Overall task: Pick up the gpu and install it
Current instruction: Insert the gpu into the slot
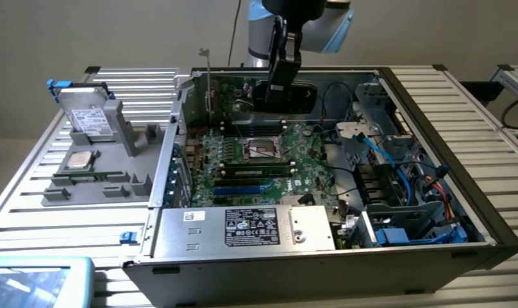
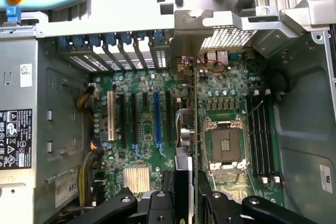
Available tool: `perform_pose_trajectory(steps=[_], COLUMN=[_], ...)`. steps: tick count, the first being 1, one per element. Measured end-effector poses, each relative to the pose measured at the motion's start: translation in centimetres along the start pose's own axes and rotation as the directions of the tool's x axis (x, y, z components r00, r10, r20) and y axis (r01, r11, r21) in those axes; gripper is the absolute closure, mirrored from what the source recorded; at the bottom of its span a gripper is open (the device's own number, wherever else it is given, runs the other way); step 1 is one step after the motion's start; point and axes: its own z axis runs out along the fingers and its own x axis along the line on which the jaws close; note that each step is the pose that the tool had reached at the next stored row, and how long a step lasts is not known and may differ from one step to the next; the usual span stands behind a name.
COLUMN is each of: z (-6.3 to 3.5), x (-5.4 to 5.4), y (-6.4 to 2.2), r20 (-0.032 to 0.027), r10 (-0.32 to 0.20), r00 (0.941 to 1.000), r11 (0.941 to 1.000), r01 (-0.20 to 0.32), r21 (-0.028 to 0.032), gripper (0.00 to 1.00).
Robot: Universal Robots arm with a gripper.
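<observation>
gpu [image 2: 187,129] edge-on above motherboard [image 2: 231,85], between blue slot [image 2: 156,119] and CPU socket [image 2: 227,145] | claw [image 2: 185,203] clamped on its upper edge | tip: I'd hold the card plumb, match its connector to the slot, press evenly | arm [image 1: 302,25]: wrist vertical, claw high over open case [image 1: 458,163]

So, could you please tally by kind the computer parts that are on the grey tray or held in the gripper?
hard drive: 1
CPU: 1
memory stick: 1
gpu, held in the gripper: 1
Total: 4
</observation>
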Motion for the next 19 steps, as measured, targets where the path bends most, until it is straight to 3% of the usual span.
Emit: perform_pose_trajectory(steps=[1, 2, 4, 5, 11, 13, 19], z=[0.0, 0.0, 0.04, 0.08, 0.26, 0.35, 0.88], x=[0.0, 0.0, 0.0, 0.0, 0.01, 0.01, 0.09], y=[0.01, 0.01, 0.0, 0.0, 0.08, 0.18, 0.7], r20=[-0.0001, 0.0003, 0.0021, 0.0024, -0.0065, -0.0096, -0.0102], r10=[-0.002, -0.004, -0.008, -0.01, -0.012, -0.015, -0.025], r00=[1.0, 1.0, 1.0, 0.9999, 0.9999, 0.9998, 0.9996], r11=[1.0, 0.9999, 0.9991, 0.9987, 0.9985, 0.998, 0.9963], r01=[0.002, 0.004, 0.008, 0.01, 0.012, 0.016, 0.025], r21=[0.0018, 0.0118, 0.0416, 0.0502, 0.0527, 0.0611, 0.0821], gripper=[0.72, 0.72, 0.72, 0.72, 0.72, 0.72, 0.72])
